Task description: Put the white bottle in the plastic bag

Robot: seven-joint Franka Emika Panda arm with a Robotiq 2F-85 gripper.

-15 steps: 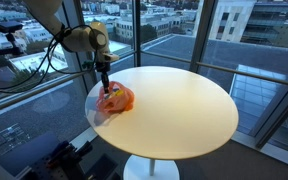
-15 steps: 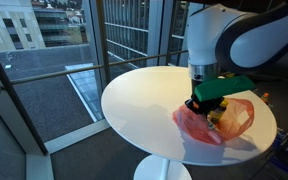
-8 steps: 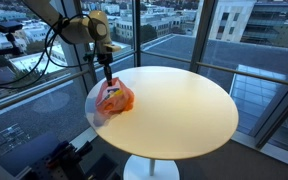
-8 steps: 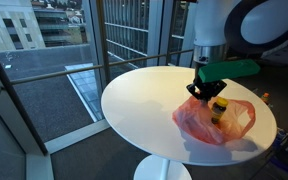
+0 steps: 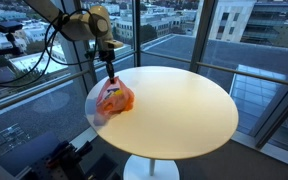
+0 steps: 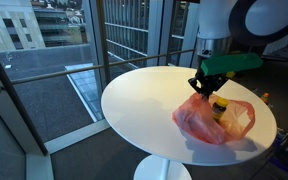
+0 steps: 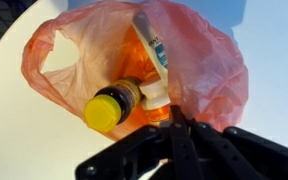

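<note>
An orange-red plastic bag point(image 7: 199, 60) lies on the round cream table point(image 5: 174, 105), near its edge; it shows in both exterior views point(image 5: 115, 98) point(image 6: 196, 122). Inside the bag lies an orange bottle point(image 7: 153, 50) with a white cap, next to a dark bottle with a yellow cap point(image 7: 106, 110) point(image 6: 220, 104). My gripper point(image 7: 184, 118) holds the bag's rim point(image 6: 206, 90) point(image 5: 111, 78). Its fingers are pressed together with the bag's thin plastic between them.
The table point(image 6: 144, 95) stands on a white pedestal beside floor-to-ceiling windows with a railing point(image 6: 74, 70). Cables and equipment point(image 5: 64, 160) sit on the floor below the table edge near the bag.
My gripper has risen and moved sideways, pulling the bag's rim up with it. The bag and the bottles stay on the table.
</note>
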